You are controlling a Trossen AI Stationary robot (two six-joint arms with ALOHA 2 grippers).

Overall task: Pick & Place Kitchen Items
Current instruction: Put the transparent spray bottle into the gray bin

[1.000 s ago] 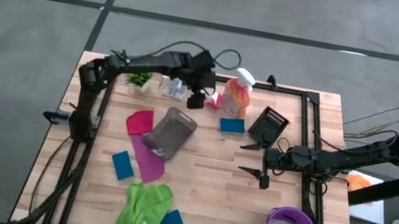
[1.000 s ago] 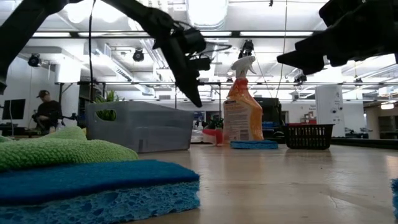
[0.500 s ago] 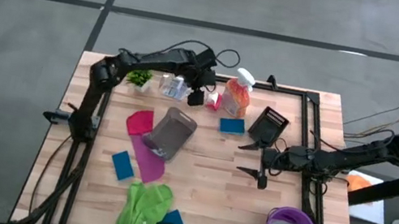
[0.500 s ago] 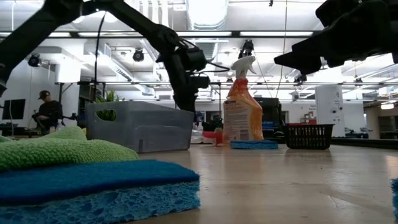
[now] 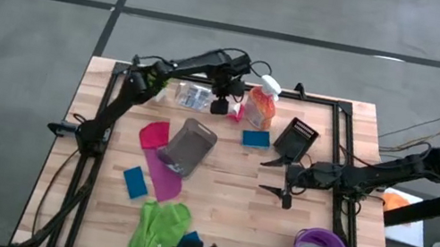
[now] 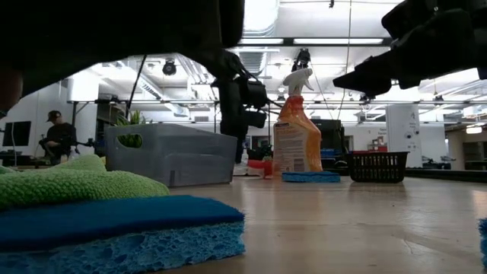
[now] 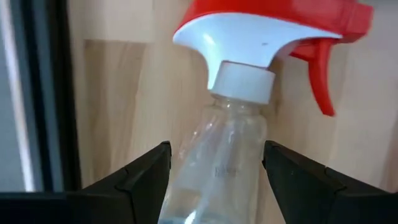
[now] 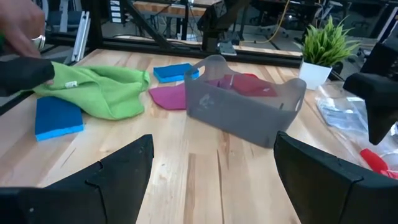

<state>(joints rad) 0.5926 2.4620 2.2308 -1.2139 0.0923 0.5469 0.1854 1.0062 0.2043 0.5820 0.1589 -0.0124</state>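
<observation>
We're hovering the left gripper (image 7: 214, 171), jaws spread, straddling the red-trigger bottle (image 7: 236, 124) lying on the table, nothing gripped yet. Step: pre-grasp. Next: drop lower & close on the neck. Right gripper (image 5: 276, 176) waiting, open & empty, nr the black basket (image 5: 296, 138).

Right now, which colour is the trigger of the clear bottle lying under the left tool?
Red, on a white and red spray head; the clear bottle shows best in the left wrist view.
</observation>
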